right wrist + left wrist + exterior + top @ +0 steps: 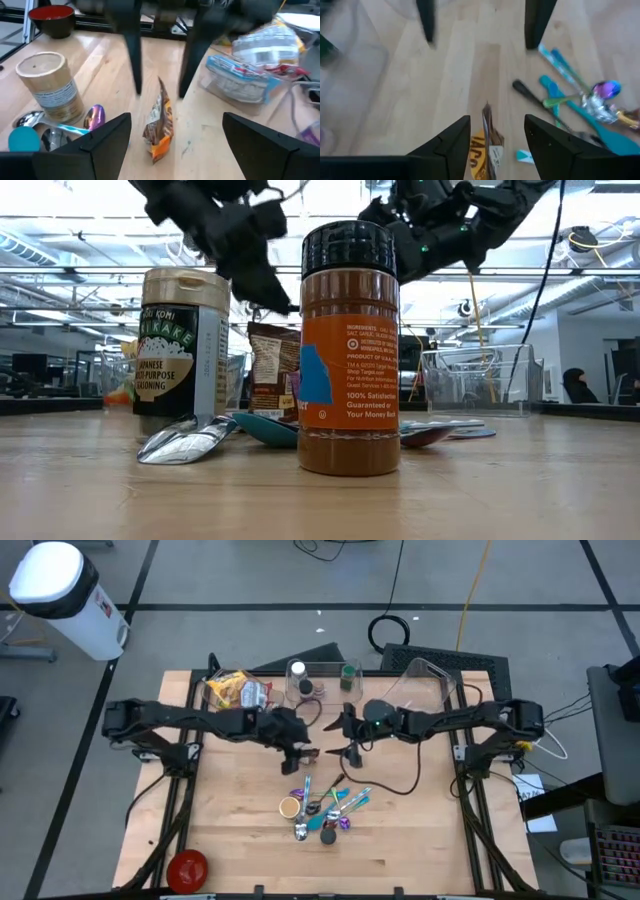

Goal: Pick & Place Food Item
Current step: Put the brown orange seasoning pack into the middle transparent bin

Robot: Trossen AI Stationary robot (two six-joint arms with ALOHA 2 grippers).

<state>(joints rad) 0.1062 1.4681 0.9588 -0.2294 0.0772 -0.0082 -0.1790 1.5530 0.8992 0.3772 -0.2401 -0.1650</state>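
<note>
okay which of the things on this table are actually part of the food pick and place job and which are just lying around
In the job:
- snack packet, standing on the table between the tools
- left tool, open over the packet
- right tool, open, facing the packet

Lying about:
- spoons
- spice jar
- seasoning jar
- red bowl
- clear bins
- bagged snacks

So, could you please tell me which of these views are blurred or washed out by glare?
Left wrist view: the clear bin's corner and the far fingers are smeared. Right wrist view: the other gripper's fingers and the bagged food look soft. Low view: bright ceiling lights wash out the background; the spice bottle is sharp. High view: the white bin's lid glares.
</note>
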